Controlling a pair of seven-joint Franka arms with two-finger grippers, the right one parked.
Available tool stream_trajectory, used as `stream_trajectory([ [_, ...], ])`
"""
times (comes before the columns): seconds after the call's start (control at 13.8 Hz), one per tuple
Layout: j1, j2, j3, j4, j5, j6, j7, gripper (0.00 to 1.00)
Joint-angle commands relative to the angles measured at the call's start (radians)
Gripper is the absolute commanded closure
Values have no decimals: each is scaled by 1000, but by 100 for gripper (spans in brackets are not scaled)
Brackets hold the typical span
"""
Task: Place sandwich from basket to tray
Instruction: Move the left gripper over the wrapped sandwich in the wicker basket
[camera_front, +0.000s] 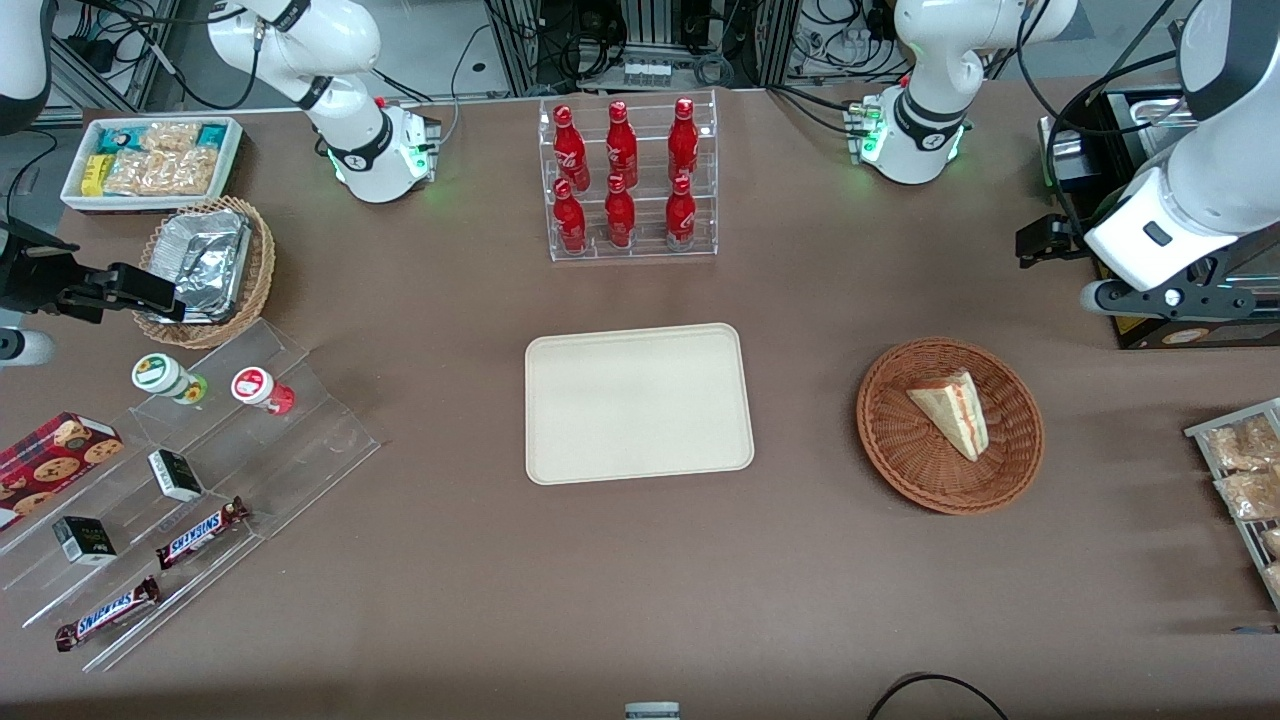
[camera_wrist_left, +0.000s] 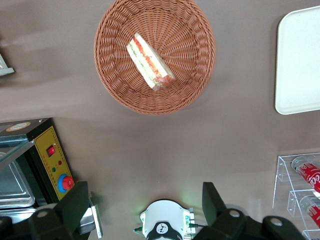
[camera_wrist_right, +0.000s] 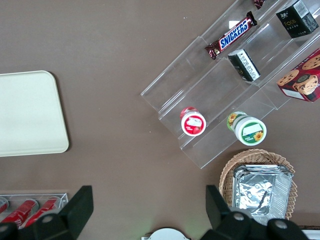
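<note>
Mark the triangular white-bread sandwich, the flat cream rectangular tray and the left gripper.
Sandwich (camera_front: 952, 410), front view, top bread face.
Tray (camera_front: 637, 401), front view, bare middle.
Left gripper (camera_wrist_left: 145, 202), left wrist view, open, high above table.

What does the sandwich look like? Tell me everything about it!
The sandwich is a small triangle wedge of pale white bread with red-orange and green filling showing along its cut edge. It lies on its side in the round brown wicker basket, touching only the weave. Nothing holds it: the gripper hangs open, apart from it, nearer to the front camera than the basket.
</note>
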Motion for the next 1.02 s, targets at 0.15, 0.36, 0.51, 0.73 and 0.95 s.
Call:
stream_trajectory([
  [0.15, 10, 4, -5, 10, -2, 13, -2, 0],
  [0.36, 10, 56, -6, 4, 1, 36, -3, 0],
  [0.51, 10, 77, -6, -21, 1, 85, -3, 0],
  [0.73, 12, 77, -4, -139, 1, 234, -13, 0],
  [0.95, 29, 80, -3, -249, -7, 366, -13, 0],
])
